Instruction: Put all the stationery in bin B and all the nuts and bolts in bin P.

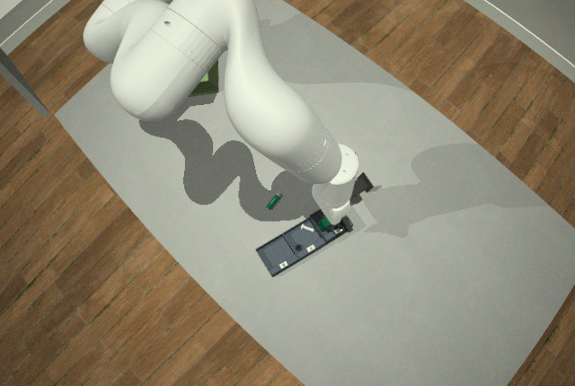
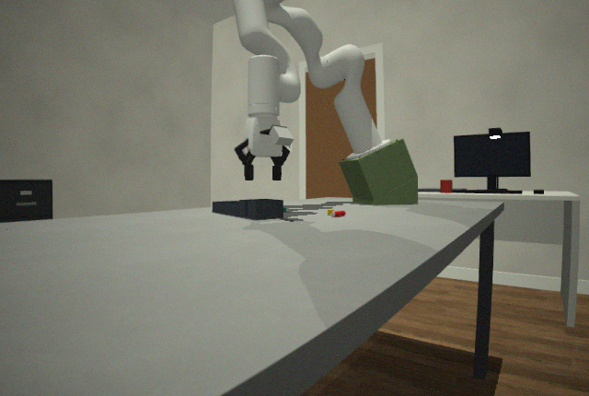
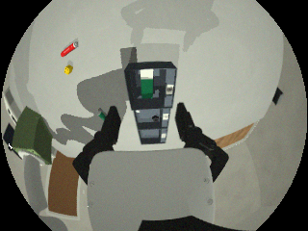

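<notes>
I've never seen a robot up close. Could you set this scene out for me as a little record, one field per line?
gripper: open, above the bins, nothing between its fingers
bins: a dark row of three; letters too small to read
end bin under gripper: a green and white thing
middle bin: a small dark thing
on the table: a red cylinder, a small yellow thing, a green cylinder
</notes>
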`<state>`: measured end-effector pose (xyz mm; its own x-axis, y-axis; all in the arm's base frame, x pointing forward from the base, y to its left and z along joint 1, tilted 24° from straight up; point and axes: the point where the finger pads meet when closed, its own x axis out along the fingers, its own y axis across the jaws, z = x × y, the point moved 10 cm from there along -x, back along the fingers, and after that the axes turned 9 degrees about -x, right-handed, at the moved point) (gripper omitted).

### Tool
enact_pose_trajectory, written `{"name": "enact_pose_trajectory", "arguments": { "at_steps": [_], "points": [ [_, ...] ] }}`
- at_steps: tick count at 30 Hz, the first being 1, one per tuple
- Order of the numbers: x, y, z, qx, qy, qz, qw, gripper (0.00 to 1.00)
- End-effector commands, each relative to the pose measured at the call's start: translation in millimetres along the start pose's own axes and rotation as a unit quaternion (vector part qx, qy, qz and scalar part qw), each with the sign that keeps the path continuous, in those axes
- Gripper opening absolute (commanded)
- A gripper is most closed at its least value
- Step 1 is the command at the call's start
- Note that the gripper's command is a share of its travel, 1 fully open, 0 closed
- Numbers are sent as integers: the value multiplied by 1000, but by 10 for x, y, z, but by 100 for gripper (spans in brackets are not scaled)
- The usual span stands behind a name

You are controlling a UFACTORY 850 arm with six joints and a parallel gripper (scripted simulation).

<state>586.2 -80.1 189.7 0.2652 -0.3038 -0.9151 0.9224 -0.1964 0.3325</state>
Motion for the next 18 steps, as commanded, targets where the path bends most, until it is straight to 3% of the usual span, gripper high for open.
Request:
{"name": "enact_pose_trajectory", "arguments": {
  "at_steps": [1, 18],
  "points": [
    [-165, 9, 0, 0, 0, -1, 1000, 100],
    [-765, 10, 0, 0, 0, -1, 1000, 100]
  ]
}}
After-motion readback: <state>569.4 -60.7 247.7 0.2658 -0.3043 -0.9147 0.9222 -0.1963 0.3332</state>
